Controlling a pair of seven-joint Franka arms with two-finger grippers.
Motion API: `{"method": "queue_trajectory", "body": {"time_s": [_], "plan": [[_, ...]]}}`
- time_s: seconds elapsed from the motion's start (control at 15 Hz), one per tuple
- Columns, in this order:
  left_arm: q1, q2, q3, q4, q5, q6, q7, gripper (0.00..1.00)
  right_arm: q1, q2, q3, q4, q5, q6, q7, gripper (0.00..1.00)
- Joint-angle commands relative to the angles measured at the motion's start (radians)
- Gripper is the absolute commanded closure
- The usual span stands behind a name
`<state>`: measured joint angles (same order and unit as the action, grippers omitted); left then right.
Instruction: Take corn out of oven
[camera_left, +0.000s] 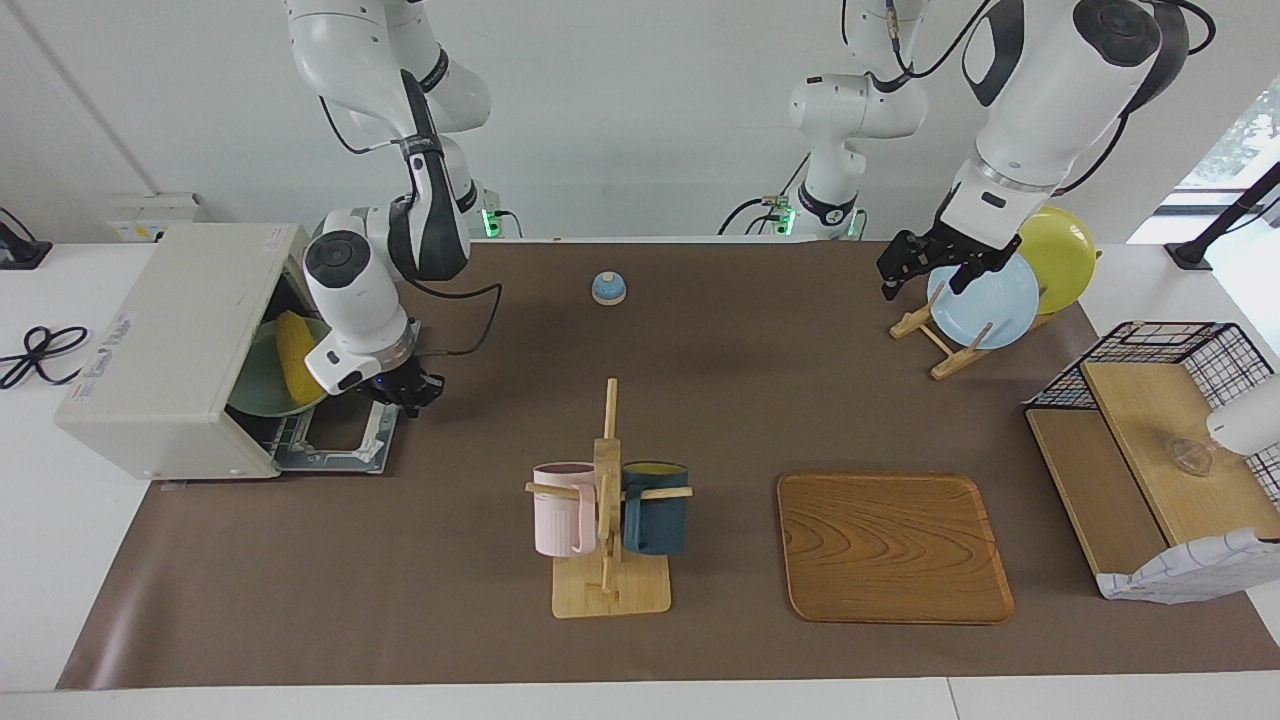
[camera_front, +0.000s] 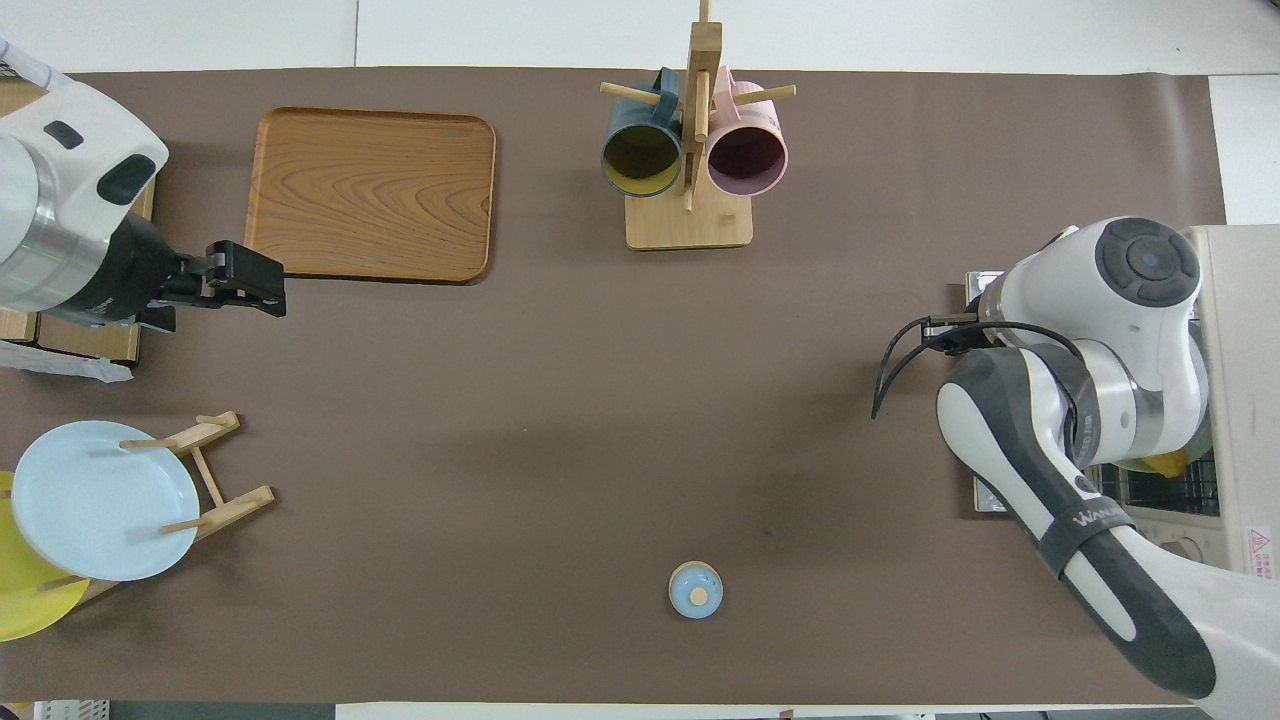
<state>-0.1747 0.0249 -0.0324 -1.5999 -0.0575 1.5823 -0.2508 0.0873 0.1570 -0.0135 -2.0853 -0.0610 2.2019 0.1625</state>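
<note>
While the oven (camera_left: 165, 350) hides most of its inside from the overhead view, the facing view shows the corn (camera_left: 294, 350) lying on a green plate (camera_left: 262, 385) within it, the door (camera_left: 345, 440) dropped open. The right gripper (camera_left: 412, 392) hangs over that door, and whether its fingers are spread I cannot tell. The left gripper (camera_left: 925, 270) waits with fingers spread between the tray and the blue plate (camera_left: 985, 300) in its wooden rack (camera_left: 935, 345).

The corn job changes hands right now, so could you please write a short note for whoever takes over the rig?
Right gripper: over the lowered oven door, holding nothing.
Left gripper: waiting between the wooden tray and the plate rack.
Corn: inside the oven, lying on a green plate.
Done: door is open.
Left: reach in, grip the corn, lift it out and set it on the table.
</note>
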Motion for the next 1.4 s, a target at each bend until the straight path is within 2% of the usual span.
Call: {"method": "queue_trajectory", "body": {"time_s": [0.0, 0.07, 0.2, 0.33, 0.47, 0.66, 1.06, 1.33], "plan": [[0.007, -0.011, -0.003, -0.008, -0.010, 0.015, -0.001, 0.00, 0.006, -0.045, -0.011, 0.054, 0.004, -0.124, 0.003, 0.84], [0.006, -0.011, -0.003, -0.008, -0.010, 0.015, -0.001, 0.00, 0.006, -0.060, -0.014, 0.054, -0.009, -0.148, 0.008, 0.79], [0.006, -0.011, -0.003, -0.008, -0.010, 0.015, -0.001, 0.00, 0.006, -0.068, -0.019, 0.056, -0.066, -0.211, 0.037, 0.75], [0.003, -0.010, -0.003, -0.005, -0.010, 0.021, 0.001, 0.00, -0.014, -0.082, -0.019, 0.041, -0.173, -0.205, 0.049, 0.67], [0.003, -0.010, -0.003, -0.008, -0.008, 0.025, 0.007, 0.00, -0.037, -0.082, -0.019, 0.041, -0.201, -0.214, 0.042, 0.62], [0.001, -0.008, -0.003, -0.006, -0.008, 0.045, -0.001, 0.00, -0.047, -0.103, -0.017, -0.016, -0.204, -0.197, 0.043, 0.68], [0.000, -0.010, -0.004, -0.008, -0.010, 0.045, 0.001, 0.00, -0.089, -0.114, -0.017, -0.044, -0.206, -0.192, -0.008, 0.74], [-0.005, -0.010, -0.004, -0.008, -0.008, 0.039, 0.001, 0.00, -0.116, -0.120, -0.016, -0.070, -0.206, -0.176, -0.023, 0.72]]}}
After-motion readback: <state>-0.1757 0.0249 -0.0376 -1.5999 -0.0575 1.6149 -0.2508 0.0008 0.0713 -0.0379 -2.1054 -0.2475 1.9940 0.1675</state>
